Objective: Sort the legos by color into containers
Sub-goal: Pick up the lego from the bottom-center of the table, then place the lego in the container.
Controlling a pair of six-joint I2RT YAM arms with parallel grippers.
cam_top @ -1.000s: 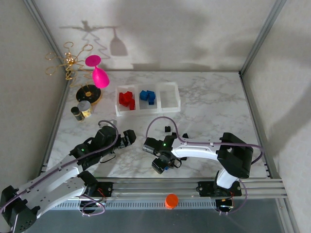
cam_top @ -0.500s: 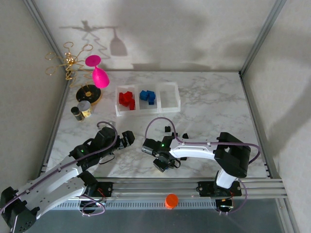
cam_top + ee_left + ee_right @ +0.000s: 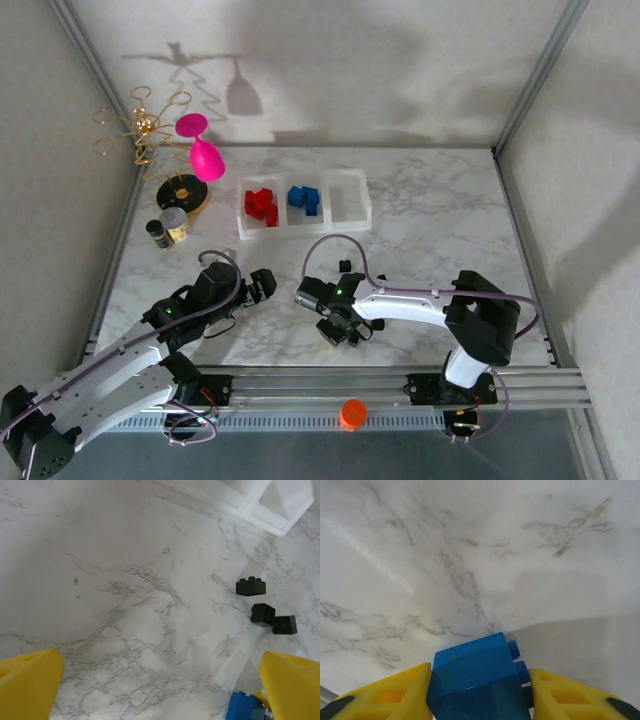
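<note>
While the left gripper (image 3: 160, 682) gapes wide at lower frame, the right gripper (image 3: 479, 692) clamps a blue brick (image 3: 472, 675), bottom centre.

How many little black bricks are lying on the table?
3. The first black brick lies nearest the containers; the second black brick and third black brick sit close together beside it. More may be hidden under the arms.

A robot lab test cell: marble-pattern tabletop (image 3: 430, 210), plain white walls (image 3: 380, 60), aluminium corner posts (image 3: 535, 75), arm-mounting rail (image 3: 330, 385).
</note>
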